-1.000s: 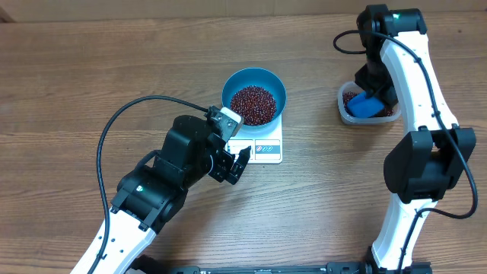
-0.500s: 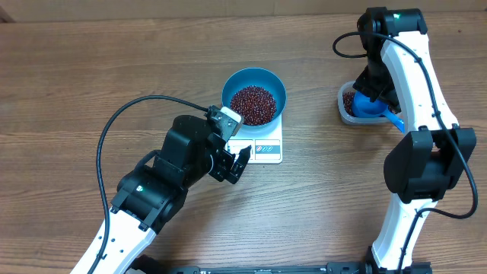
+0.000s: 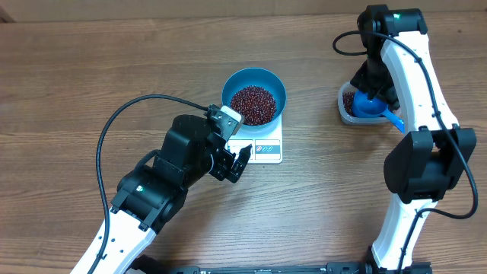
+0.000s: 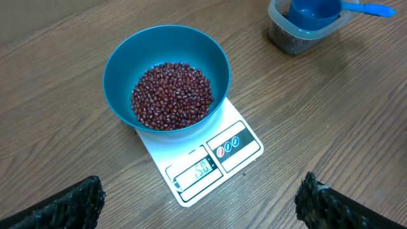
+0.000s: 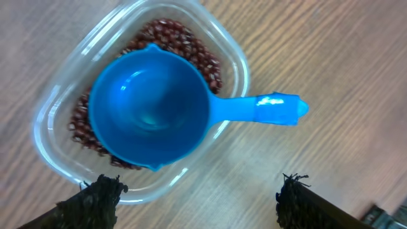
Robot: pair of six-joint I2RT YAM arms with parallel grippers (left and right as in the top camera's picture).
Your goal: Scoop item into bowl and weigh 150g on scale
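We see the beans (image 4: 172, 95) heaped in the blue bowl (image 4: 121, 60), which sits on the far part of the white scale (image 4: 245, 143) at the middle of the table (image 3: 76, 76). The display (image 4: 194, 170) on the scale's near edge reads 150. The left gripper (image 3: 232, 165) hovers just near and left of the scale, its jaws spread wide and empty; bowl and beans lie beyond its fingertips, untouched. Far to the right, well apart from the scale, a clear tub (image 5: 57, 165) holds more beans, and the blue scoop (image 5: 149, 114) rests in it, empty, its handle sticking out over the rim. The right gripper (image 5: 198, 191) hangs above the tub with its jaws apart, gripping nothing and clear of the scoop.
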